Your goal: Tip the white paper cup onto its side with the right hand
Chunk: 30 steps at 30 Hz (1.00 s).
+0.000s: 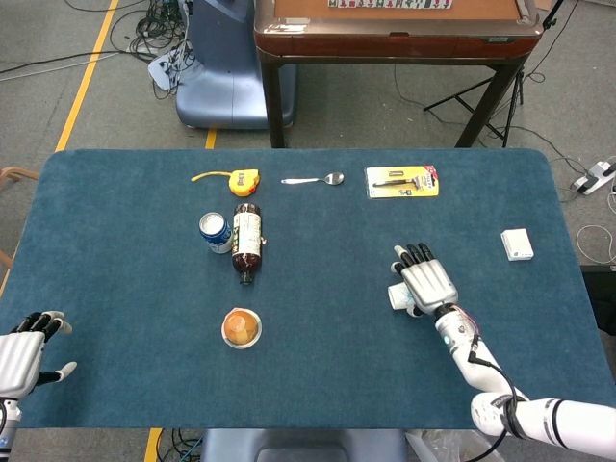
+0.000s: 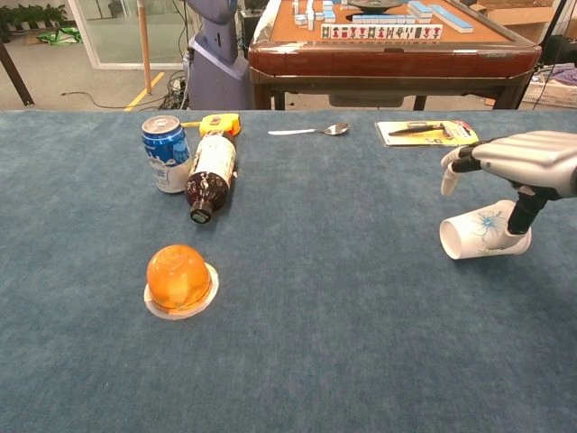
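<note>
Right hand [image 2: 527, 162] hovers flat, palm down, fingers spread and holding nothing, directly above the white paper cup [image 2: 482, 234]. One digit reaches down and touches the cup's far end. The cup lies on its side on the blue table [image 2: 361, 343], closed base facing the brown bottle [image 2: 209, 167]. That bottle also lies on its side, well apart from the cup, just beside an upright blue can [image 2: 165, 152]. An orange jelly cup [image 2: 180, 280] sits nearer the camera than the bottle. Left hand [image 1: 24, 339] hovers at the table's near edge, fingers apart and empty.
</note>
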Each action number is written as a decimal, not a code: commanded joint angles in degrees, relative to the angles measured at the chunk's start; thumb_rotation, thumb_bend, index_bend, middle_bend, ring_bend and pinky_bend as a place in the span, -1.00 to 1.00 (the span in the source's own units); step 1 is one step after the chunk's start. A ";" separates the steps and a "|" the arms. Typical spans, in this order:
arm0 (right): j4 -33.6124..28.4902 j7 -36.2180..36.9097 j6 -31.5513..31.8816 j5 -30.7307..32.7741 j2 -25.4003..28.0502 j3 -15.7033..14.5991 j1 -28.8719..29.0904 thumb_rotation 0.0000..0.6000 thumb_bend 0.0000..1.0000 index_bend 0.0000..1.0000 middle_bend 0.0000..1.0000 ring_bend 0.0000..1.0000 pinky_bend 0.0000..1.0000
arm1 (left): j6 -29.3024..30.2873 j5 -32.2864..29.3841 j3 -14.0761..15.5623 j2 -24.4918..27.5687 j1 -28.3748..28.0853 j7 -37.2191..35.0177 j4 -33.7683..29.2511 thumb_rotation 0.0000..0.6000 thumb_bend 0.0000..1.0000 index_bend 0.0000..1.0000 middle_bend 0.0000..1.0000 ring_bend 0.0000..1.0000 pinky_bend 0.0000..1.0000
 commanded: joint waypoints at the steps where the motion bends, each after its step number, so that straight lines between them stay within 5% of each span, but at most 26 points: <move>1: 0.97 -0.60 0.18 0.30 -1.28 -0.43 0.35 1.00 -0.85 -0.39 -0.87 -1.00 -0.94 | 0.01 0.08 0.03 -0.01 0.00 0.08 0.04 1.00 -0.83 -0.16 -0.42 -0.57 -0.18; 24: 4.01 -0.28 1.06 0.86 -4.73 -1.12 0.93 1.00 -0.81 0.04 -0.81 -1.00 -0.94 | 0.27 0.05 -0.08 0.27 0.22 -0.50 -0.15 1.00 -0.83 -0.16 -0.42 -0.57 -0.18; 30: 2.03 9.65 1.02 -2.55 -2.53 0.89 -1.19 1.00 -0.80 0.05 -0.79 -1.00 -0.94 | 0.20 -0.11 -0.14 0.28 0.22 -0.60 -0.12 1.00 -0.83 -0.16 -0.42 -0.57 -0.18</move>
